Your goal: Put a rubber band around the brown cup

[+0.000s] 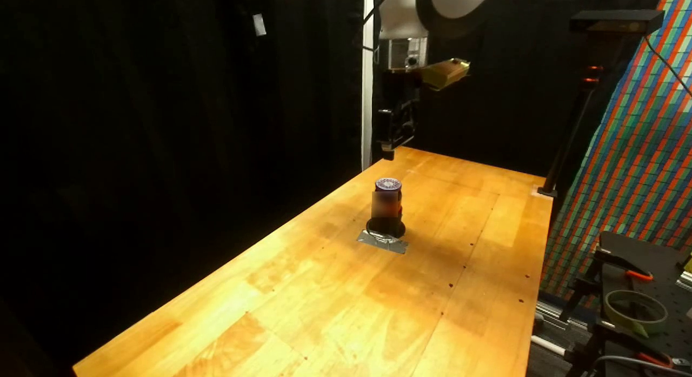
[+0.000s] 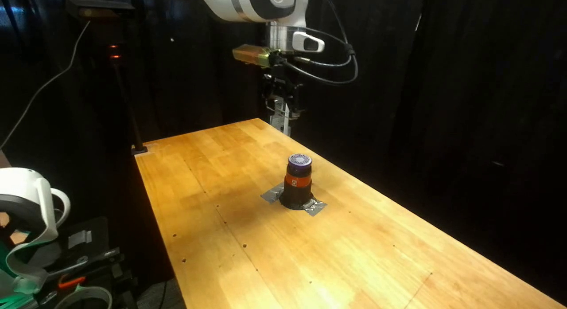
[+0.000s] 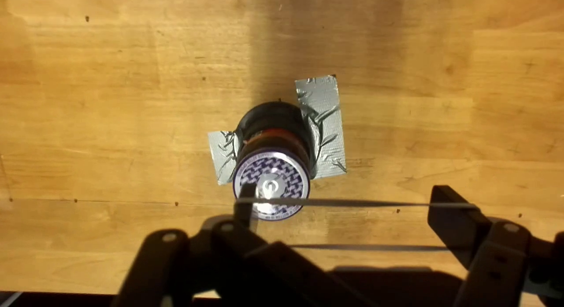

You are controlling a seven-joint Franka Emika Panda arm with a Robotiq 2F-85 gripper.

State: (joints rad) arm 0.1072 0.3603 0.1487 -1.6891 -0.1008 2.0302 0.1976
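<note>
The brown cup [image 2: 297, 183] stands upright, seemingly lidded, its inside hidden.

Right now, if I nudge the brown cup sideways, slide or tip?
The brown cup probably won't slide: silver tape runs from its base onto the table on two sides. The flared foot should resist tipping, though a hard push near the top might lift the tape.
</note>
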